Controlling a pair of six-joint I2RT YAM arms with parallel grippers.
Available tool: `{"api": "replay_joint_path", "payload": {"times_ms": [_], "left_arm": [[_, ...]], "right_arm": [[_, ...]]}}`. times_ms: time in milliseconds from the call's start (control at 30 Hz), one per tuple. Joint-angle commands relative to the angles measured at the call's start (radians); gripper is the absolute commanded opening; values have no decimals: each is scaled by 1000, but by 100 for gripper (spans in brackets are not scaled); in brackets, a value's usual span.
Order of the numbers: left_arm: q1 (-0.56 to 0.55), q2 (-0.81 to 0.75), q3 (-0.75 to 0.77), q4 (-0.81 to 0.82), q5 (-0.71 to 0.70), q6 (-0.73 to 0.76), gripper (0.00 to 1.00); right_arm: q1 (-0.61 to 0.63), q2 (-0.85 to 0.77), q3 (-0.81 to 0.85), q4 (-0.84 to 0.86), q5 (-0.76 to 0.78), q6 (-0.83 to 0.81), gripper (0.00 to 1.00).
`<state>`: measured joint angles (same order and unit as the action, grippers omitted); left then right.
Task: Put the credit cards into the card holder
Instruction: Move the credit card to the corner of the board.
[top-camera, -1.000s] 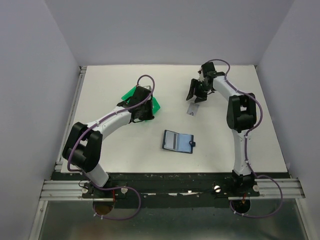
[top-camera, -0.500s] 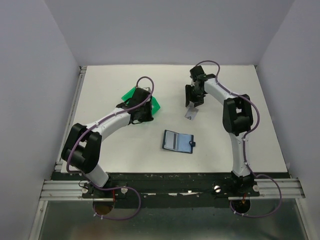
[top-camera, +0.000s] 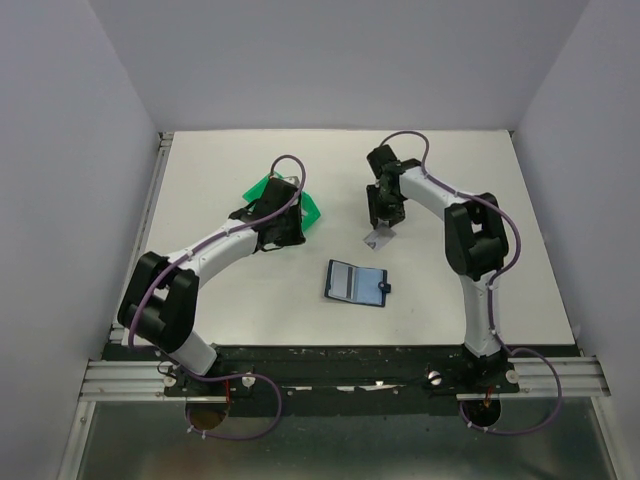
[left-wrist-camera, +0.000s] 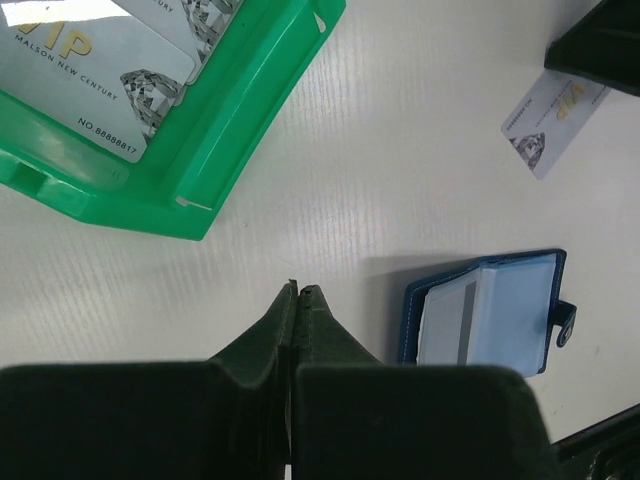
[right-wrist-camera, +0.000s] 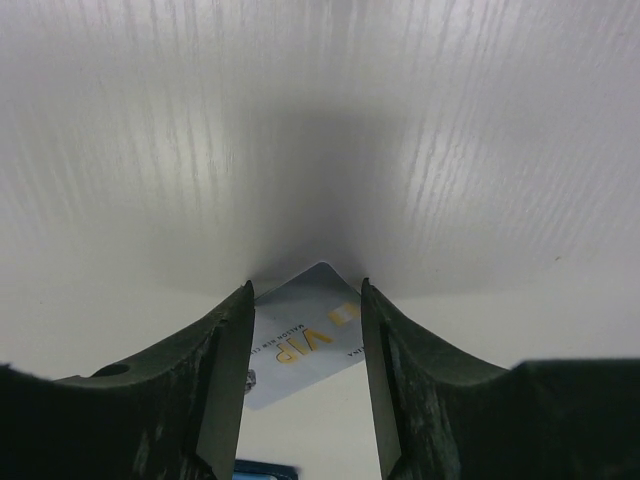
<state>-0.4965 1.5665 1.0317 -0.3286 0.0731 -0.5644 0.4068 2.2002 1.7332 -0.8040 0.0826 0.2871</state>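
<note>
The white desk carries everything. On its left part lies the green bin, with at least two cards lying flat in it. Nearer the middle the holder lies spread open, pockets up, and what looks like a pale card sits in one pocket. Beyond it, well apart from the bin, a single card lies flat on the bare desk.

The right claw is down at the desk over this card. Its jaws stand apart with the card's corner between them, and nothing is gripped. The left claw is clenched on nothing and hangs over bare desk between bin and holder.

The step in hand looks like the pickup of the loose card. A flat card on a flat desk gives little to bite on, so the next move likely calls for the jaws to catch one edge and tip it up. The card then goes over to the holder and slides edge-first into a free pocket.
</note>
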Motion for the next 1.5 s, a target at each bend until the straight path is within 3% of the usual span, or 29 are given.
{"api": "replay_joint_path", "payload": {"times_ms": [0,633,933,1167,1467], "left_arm": [[12,-39,-21,20,19,11,3],[13,-80,-50,13,39,14,2],[12,-105,-61,-4,28,21,3],[12,-106,-47,-9,24,23,3],[12,-103,-55,-13,13,23,2]], "right_arm": [[36,-19,-69,-34,58,6,54],[130,-160,-405,9,101,99,54],[141,-318,-647,178,60,172,53],[125,-369,-523,224,124,129,54],[75,-277,-376,250,111,46,55]]}}
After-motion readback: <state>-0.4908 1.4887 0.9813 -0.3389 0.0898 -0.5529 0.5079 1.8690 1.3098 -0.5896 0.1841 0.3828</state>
